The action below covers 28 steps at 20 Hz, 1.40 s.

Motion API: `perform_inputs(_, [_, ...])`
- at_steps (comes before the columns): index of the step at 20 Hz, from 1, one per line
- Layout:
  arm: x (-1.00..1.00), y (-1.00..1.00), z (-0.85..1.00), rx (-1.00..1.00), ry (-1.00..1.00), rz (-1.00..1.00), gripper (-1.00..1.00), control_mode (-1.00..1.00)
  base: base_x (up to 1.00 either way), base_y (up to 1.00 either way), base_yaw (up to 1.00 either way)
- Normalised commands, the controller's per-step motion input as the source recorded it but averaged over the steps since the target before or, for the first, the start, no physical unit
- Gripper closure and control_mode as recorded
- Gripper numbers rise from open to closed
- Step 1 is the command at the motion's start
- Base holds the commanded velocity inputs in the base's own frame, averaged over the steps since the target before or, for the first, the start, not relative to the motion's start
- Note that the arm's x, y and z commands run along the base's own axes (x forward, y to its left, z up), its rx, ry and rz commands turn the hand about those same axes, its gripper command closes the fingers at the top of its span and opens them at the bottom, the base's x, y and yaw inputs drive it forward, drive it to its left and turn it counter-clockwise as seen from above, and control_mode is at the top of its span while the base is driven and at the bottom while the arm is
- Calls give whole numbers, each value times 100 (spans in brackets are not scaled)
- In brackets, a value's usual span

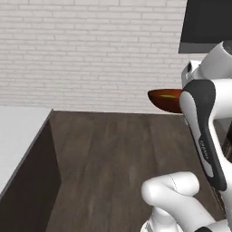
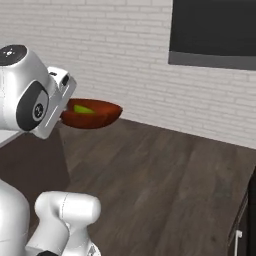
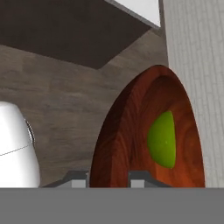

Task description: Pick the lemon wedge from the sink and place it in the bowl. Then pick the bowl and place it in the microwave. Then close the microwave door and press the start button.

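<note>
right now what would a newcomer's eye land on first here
The reddish-brown bowl held up above the dark wood floor, with the yellow-green lemon wedge lying inside it. The gripper clamps the bowl's rim, one finger either side. Behind runs a white brick wall.

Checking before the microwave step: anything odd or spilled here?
Nothing stands out. The bowl is held level above the dark wood floor by the hand, and the lemon wedge sits inside it.

Even, soft light — slightly blurred
</note>
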Motion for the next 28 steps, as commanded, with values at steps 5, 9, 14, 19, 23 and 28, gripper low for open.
perform_inputs(5, [0, 0, 0, 0, 0, 0, 100, 100, 79, -56, -30])
perform_inputs(9, [0, 0, 0, 0, 0, 0, 100, 100, -6, -20, -71])
perform_inputs(14, [0, 0, 0, 0, 0, 0, 100, 100, -22, -2, -79])
perform_inputs(19, [0, 0, 0, 0, 0, 0, 100, 100, -14, 0, -74])
perform_inputs(23, [0, 0, 0, 0, 0, 0, 100, 100, 10, 20, -65])
perform_inputs(28, [0, 0, 0, 0, 0, 0, 100, 100, 32, 24, -52])
